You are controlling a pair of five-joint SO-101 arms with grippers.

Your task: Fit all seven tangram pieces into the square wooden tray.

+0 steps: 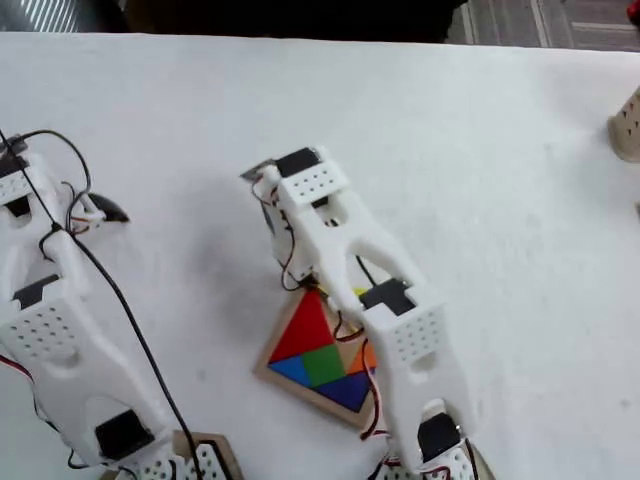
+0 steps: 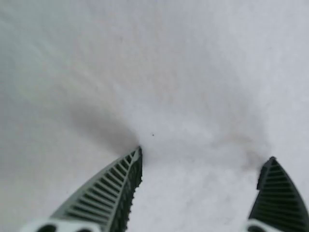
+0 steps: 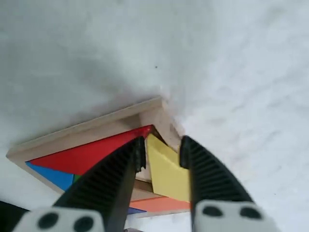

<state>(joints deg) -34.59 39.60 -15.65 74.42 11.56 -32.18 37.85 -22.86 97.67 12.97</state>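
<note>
Left claw wide apart, tips downward; right claw narrow, tight on the yellow piece.

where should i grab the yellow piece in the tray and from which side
Pinch the yellow piece across its two side edges at the narrow end by the tray corner, coming down from above. That end seems to sit raised beside the red triangle, so its edges are exposed there.

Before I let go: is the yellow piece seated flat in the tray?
No: the yellow piece sits tilted between the right end effector's fingers, bare tray wood beside it.
</note>
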